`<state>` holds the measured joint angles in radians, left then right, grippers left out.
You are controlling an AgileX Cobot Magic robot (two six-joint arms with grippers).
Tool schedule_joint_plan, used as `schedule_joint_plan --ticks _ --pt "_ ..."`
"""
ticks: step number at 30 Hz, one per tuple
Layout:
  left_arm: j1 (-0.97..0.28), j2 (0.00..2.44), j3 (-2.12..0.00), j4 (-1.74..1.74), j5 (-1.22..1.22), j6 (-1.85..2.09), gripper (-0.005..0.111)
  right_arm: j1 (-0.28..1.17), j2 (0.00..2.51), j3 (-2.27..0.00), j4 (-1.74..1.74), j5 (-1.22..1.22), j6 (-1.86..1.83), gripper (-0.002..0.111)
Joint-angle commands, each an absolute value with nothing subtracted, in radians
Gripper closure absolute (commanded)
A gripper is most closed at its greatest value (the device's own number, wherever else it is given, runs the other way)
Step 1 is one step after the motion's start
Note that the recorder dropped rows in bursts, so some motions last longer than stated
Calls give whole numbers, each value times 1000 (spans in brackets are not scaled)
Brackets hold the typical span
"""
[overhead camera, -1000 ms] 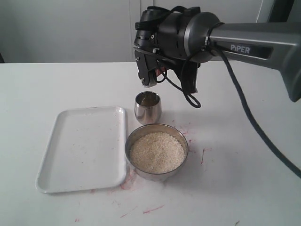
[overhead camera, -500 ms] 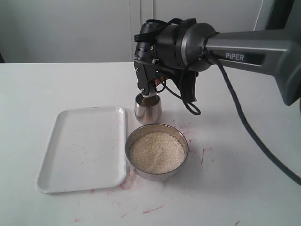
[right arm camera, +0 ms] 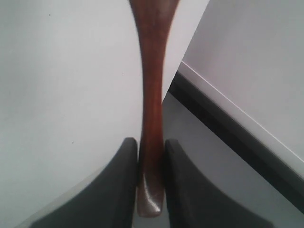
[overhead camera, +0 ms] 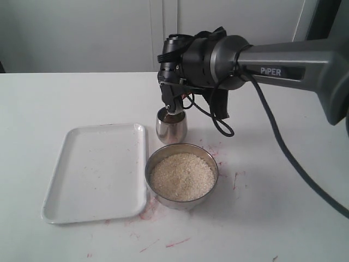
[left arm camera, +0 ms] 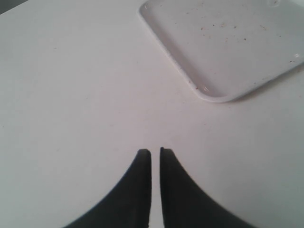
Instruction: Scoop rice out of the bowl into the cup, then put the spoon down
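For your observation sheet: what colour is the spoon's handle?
Glossy dark reddish-brown; the spoon shows best in the right wrist view.

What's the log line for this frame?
right gripper: shut on spoon | spoon: at cup mouth | bowl: holds rice | left gripper: part open

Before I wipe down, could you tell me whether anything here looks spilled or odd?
Reddish smears stain the white table around the bowl and by the tray's front corner; the tray also carries specks. The cup and bowl stand upright.
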<state>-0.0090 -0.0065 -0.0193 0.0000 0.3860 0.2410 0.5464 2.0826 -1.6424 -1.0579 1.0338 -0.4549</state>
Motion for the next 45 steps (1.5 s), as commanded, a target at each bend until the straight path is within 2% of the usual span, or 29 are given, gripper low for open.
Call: schedule_joint_plan --ticks 1,10,16,21,25,28,41,45 --pt "-13 0 -10 0 427 235 92 550 2078 -1624 -1089 1027 -442 108" --pt "-13 0 -10 0 427 235 92 551 2078 -1614 -1173 1039 -309 108" --pt "-13 0 -10 0 427 235 92 557 2078 -1614 -1078 1043 -471 108" --pt "-13 0 -10 0 427 235 92 557 2078 -1614 -1129 1051 -343 108" --pt "-13 0 -10 0 427 235 92 557 2078 -1614 -1025 1057 -537 108" --pt "-13 0 -10 0 427 235 92 557 2084 -1614 -1117 1057 -412 108" --pt "-13 0 -10 0 427 235 92 570 2085 -1614 -1106 1066 -526 108" --pt "-13 0 -10 0 427 235 92 578 2085 -1614 -1184 1074 -461 108"
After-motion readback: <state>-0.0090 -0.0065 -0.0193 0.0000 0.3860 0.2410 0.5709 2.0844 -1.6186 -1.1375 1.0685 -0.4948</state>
